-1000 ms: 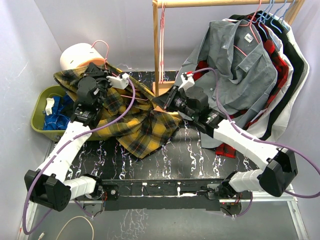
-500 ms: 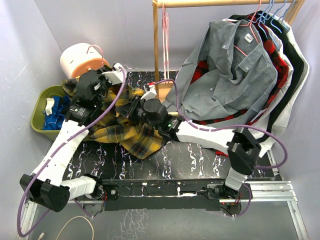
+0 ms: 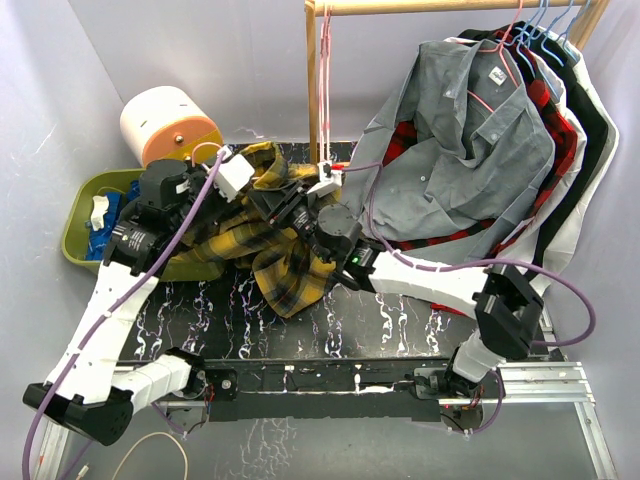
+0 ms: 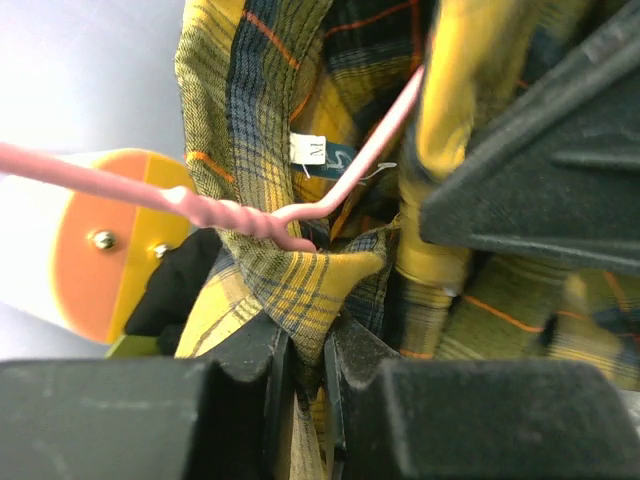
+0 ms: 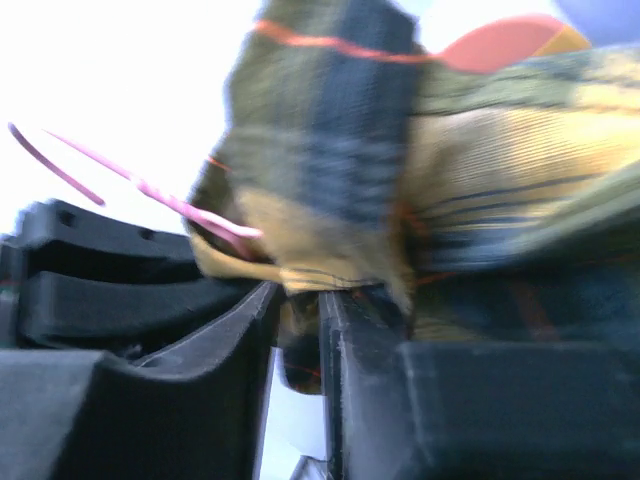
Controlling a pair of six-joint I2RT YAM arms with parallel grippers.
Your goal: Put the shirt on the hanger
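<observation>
Since half a sec ago the shirt [image 3: 285, 265] has been bunched tighter and hauled up toward the post of the wooden rack [image 3: 314, 90], w/ the right arm swung up and rightward along w/ it; the left arm has been shifted only a little. Nearest the bases the black marbled table [image 3: 400, 320] is seen, w/ the shirt's lower tail draped down onto it, approx mid-left. Further in, the rest of the plaid is gathered in a lump btwn the two wrists. In the left wrist view the left gripper [image 4: 305, 365] is seen clamped almost fully closed on a fold of yellow plaid, nothing but cloth btwn the fingers. The pink hanger [image 4: 240, 218] is seen just above that, its twisted neck laid against the fabric below the white neck label, one wire running up into the shirt. In the right wrist view (blurry tbh) the right gripper [image 5: 298, 325] is likewise pinched nearly closed on a fold of the same fabric, w/ hanger wire poking out to the left. Past all that, a green bin [image 3: 72, 245] is sat at the table's left edge, a cream-and-orange cylinder [image 3: 160, 118] is parked behind it, and at the back a grey shirt [image 3: 460, 140] is hung on the rack.
</observation>
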